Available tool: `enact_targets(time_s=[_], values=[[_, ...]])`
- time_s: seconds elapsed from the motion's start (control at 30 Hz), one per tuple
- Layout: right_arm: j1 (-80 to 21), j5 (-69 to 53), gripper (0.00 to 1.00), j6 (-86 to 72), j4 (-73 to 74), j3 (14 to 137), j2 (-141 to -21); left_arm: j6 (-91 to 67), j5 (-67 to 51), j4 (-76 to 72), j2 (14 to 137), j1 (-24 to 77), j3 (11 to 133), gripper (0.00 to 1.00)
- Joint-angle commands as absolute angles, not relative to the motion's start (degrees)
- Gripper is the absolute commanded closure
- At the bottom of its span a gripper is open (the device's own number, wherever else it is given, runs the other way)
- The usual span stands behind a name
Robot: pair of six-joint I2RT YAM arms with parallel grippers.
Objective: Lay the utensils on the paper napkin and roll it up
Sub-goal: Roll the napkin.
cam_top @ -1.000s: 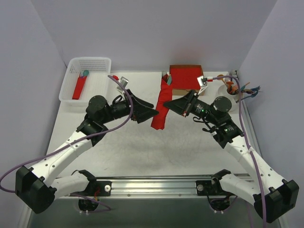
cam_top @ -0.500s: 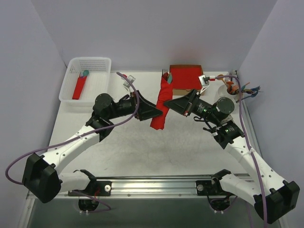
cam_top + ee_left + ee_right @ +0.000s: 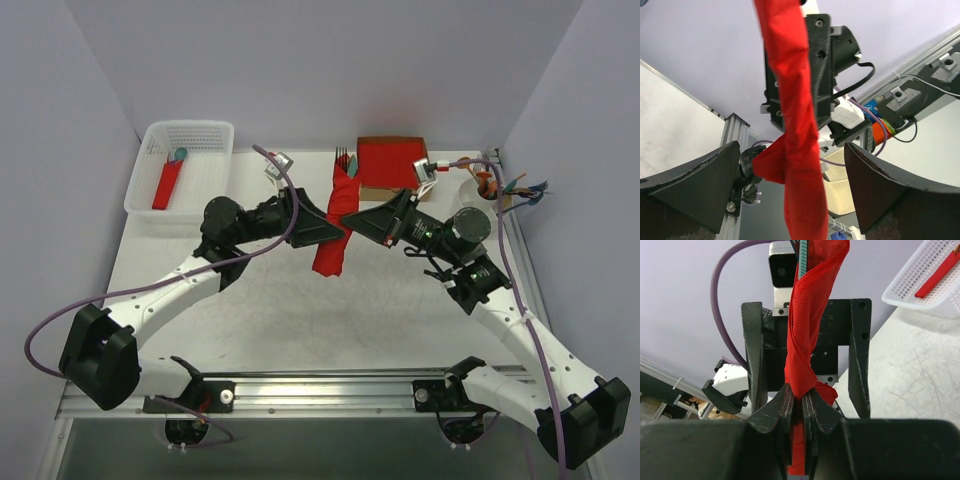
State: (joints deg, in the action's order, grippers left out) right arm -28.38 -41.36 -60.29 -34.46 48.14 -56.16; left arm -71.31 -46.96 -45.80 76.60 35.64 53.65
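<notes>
Jaws, right — pressed together on the paper napkin [image 3: 331,252], pinching it about mid-length. Jaws, left — spread wide, one on each side of the same roll, touching neither face of it in the left wrist view.

Location: roll held between the two arms over the middle of the desk [image 3: 300,320]. It looks lifted, though whether its near end brushes the surface cannot be told.

Step in hand, as judged: passing the roll from right jaws to left, with the wrapping done or nearly so.

Handling notes:
- The left jaws should shut squarely across the roll just beside the right pinch, over the stiff cutlery and not over empty paper.
- Catch the loose flap [image 3: 771,167] under the grip, or the wrap may spring open.
- Right jaws should let go only once the left hold is firm.
- Keep the roll near level so nothing slides out of the open end.

Appearance, near end to far:
- Paper: bright red, thin, faintly dimpled.
- Form: narrow and stick-like, loosely wound, with a twist and creases at the pinch.
- Near end: broader than the rest.
- Flap: stands out to one side.
- Contents: utensils [image 3: 344,155] hidden inside but for dark fork tines and a teal-green utensil poking from the far end.

Beyond it: thick red stack [image 3: 392,160] at the far edge; white basket [image 3: 205,170] far left, holding a separate red bundle [image 3: 167,185].
</notes>
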Motion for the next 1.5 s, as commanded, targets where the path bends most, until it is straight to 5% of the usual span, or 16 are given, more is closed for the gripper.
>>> enact_targets(time_s=[0.0,0.53,0.8,1.47], values=[[-28.9,-41.8,1.00,-61.1,-40.9,48.0,-55.6,-75.5,-49.1,-53.2,77.4,36.1,57.0,0.06],[-29.1,-42.3,1.00,-59.5,-39.6,48.2,-56.0,-75.7,-48.3,-53.9,77.3,38.8,56.8,0.01],[-29.1,-41.6,1.00,-57.7,-37.4,48.9,-55.6,-74.4,-48.3,-53.4,77.2,38.6,55.5,0.32],[-29.1,-40.5,1.00,-54.3,-33.8,49.9,-55.5,-60.4,-45.4,-33.0,73.1,38.6,57.0,0.59]])
